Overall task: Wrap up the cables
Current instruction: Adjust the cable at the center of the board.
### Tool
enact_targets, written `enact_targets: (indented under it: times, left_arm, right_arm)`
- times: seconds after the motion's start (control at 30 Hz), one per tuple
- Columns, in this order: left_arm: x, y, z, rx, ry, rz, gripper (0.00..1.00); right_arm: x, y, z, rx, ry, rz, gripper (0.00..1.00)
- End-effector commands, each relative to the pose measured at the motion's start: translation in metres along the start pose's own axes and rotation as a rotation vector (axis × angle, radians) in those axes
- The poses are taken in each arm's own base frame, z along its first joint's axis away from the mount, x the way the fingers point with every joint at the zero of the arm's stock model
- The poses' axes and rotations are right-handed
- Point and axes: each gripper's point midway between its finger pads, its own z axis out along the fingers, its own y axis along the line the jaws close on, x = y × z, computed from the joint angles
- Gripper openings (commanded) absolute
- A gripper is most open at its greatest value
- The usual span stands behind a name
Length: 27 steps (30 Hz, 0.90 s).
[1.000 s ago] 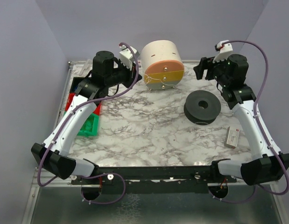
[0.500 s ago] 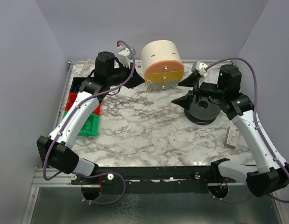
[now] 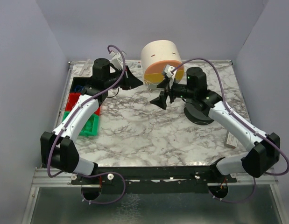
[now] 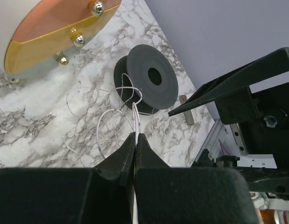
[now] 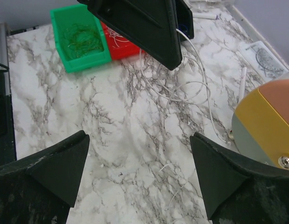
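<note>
Left wrist view, centre frame: left claw (image 4: 135, 136) pinched shut on the thin pale cables (image 4: 135, 114), while the right claw (image 5: 138, 140) gapes wide open, empty, over the bench (image 5: 65, 107).

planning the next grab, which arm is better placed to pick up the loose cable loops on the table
The right arm: its jaws are open and hover over the loose cable loops. The left arm has its jaws shut on several strands, so it is not free.

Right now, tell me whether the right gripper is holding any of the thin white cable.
No: the right gripper stands wide open over the marble tabletop, the white cables lying beyond its fingertips.
</note>
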Motion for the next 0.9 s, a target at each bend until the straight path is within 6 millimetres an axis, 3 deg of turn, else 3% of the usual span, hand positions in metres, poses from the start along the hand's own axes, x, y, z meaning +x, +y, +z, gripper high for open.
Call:
enact_targets:
  times: [0.0, 0.3, 0.43, 0.5, 0.77, 0.87]
  left_arm:
    - [-0.011, -0.014, -0.008, 0.086, -0.054, -0.067, 0.00]
    - [-0.013, -0.016, -0.013, 0.126, -0.085, -0.121, 0.00]
    - [-0.013, -0.015, -0.015, 0.132, -0.095, -0.140, 0.00]
    - [-0.013, -0.014, -0.016, 0.133, -0.098, -0.145, 0.00]
    - [-0.016, -0.009, -0.017, 0.129, -0.121, -0.163, 0.00]
    - [-0.019, -0.004, -0.019, 0.112, -0.136, -0.173, 0.00]
  right_arm:
    - [-0.015, -0.016, 0.022, 0.115, -0.015, -0.055, 0.93]
    - [0.015, -0.058, 0.048, 0.348, 0.066, -0.048, 0.92]
    - [0.015, -0.068, 0.057, 0.396, 0.062, -0.074, 0.87]
    - [0.015, -0.067, 0.062, 0.385, 0.063, -0.075, 0.78]
    - [0.005, -0.048, 0.074, 0.280, 0.047, -0.086, 0.15]
    - [0.005, -0.038, 0.069, 0.239, 0.049, -0.100, 0.01]
